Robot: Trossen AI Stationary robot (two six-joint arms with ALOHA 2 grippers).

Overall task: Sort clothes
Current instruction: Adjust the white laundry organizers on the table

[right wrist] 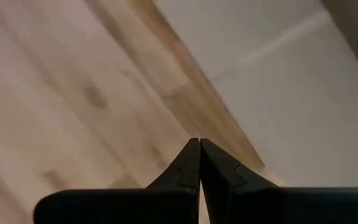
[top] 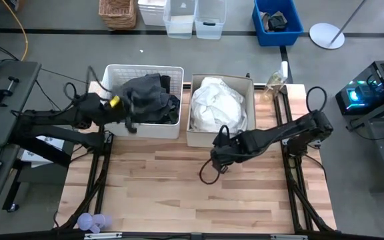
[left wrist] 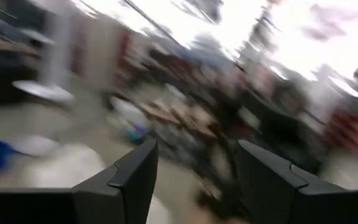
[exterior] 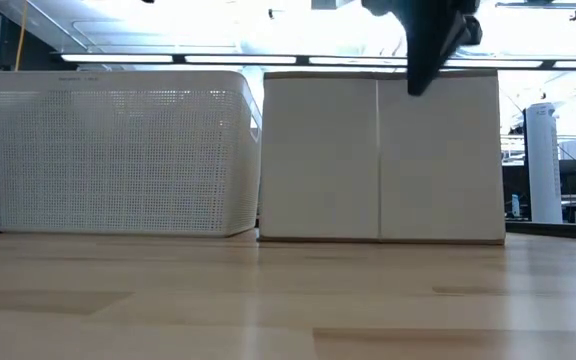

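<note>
Dark grey and dark green clothes [top: 149,97] lie heaped in the white slotted basket [top: 112,71] at the far left. White clothes [top: 217,103] fill the beige box [top: 248,80] beside it. My left gripper [top: 132,115] hovers over the basket's near-left part, beside the dark heap; in the left wrist view [left wrist: 194,180] it is open and empty. My right gripper [top: 213,160] is over the bare table in front of the box, shut and empty, as the right wrist view [right wrist: 199,149] shows. The plaid shirt is out of view.
The basket [exterior: 118,150] and the box [exterior: 378,155] stand side by side at the table's far edge. The wooden tabletop [top: 192,193] lies in front of them. Part of my right arm [exterior: 433,40] hangs above the box's front. Bins stand on the floor beyond the table.
</note>
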